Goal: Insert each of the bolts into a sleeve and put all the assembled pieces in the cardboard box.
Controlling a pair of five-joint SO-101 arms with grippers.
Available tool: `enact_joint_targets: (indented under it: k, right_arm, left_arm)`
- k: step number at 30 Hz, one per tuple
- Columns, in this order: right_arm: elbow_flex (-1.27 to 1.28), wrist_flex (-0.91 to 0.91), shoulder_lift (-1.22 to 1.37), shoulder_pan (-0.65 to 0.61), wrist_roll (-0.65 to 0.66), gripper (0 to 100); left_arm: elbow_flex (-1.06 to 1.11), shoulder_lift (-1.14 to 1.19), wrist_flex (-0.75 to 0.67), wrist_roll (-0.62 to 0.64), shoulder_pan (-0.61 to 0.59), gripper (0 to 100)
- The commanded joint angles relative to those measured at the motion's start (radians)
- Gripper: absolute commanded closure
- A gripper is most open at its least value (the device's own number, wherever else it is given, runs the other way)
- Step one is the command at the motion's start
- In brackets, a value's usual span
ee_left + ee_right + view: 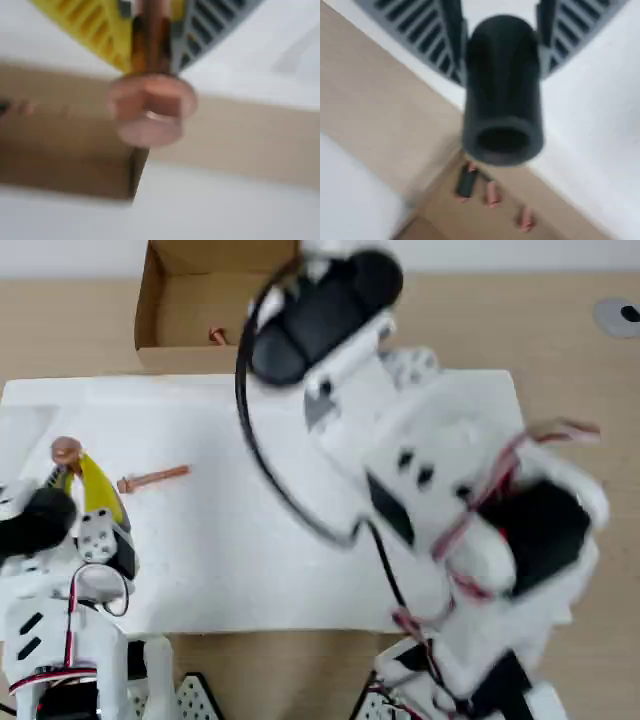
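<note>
White sheet (250, 570) across the middle of the high view. Cardboard box (150, 300) at upper left, with a copper piece (217, 336) inside. Right gripper (501, 35) pinching a black sleeve (502, 115), open bore facing the camera. Left gripper (150, 40), at the high view's left edge, clamped on a copper bolt (150, 107) by its shank, head outward. Loose bolt (152, 478) lying on the sheet, just right of that gripper.

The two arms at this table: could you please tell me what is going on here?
The left gripper holds a copper bolt by its shank over the white mat. The right gripper holds a black sleeve near the cardboard box, where a few pieces already lie. A second bolt lies loose on the mat.
</note>
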Motion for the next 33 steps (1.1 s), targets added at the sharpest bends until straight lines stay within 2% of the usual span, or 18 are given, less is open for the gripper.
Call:
enact_joint_targets:
  k: [1, 3, 5, 13, 16, 22, 25, 27, 30, 33]
  right_arm:
    - [0.239, 0.009, -0.174, -0.048, -0.012, 98.8]
    - [0.426, -0.015, -0.262, -0.062, -0.020, 98.8]
    - [0.625, -0.114, -0.344, -0.062, -0.064, 98.8]
    - [1.311, -0.726, -0.653, -0.065, -0.204, 98.8]
    - [1.509, -0.934, -0.756, -0.067, -0.244, 98.8]
    - [1.814, -1.234, -0.937, -0.082, -0.327, 98.8]
    - [1.939, -1.335, -1.010, -0.137, -0.328, 98.8]
    - [2.008, -1.390, -1.052, -0.188, -0.325, 98.8]
    - [2.075, -1.445, -1.090, -0.257, -0.325, 98.8]
    - [2.100, -1.467, -1.107, -0.280, -0.327, 98.8]
  left_arm:
    - [-0.005, -0.004, -0.126, 0.084, -0.005, 98]
    - [-0.005, -0.002, -0.186, 0.103, -0.003, 98]
    - [-0.005, -0.001, -0.227, 0.106, 0.026, 99]
    - [-0.123, 0.002, -0.258, 0.104, 0.281, 99]
    - [-0.206, 0.035, -0.252, 0.103, 0.331, 99]
    - [-0.364, 0.209, -0.250, 0.118, 0.345, 99]
    - [-0.427, 0.297, -0.250, 0.193, 0.356, 99]
    - [-0.460, 0.348, -0.241, 0.209, 0.408, 99]
    - [-0.528, 0.414, -0.152, 0.209, 0.526, 99]
    - [-0.572, 0.464, -0.078, 0.209, 0.632, 99]
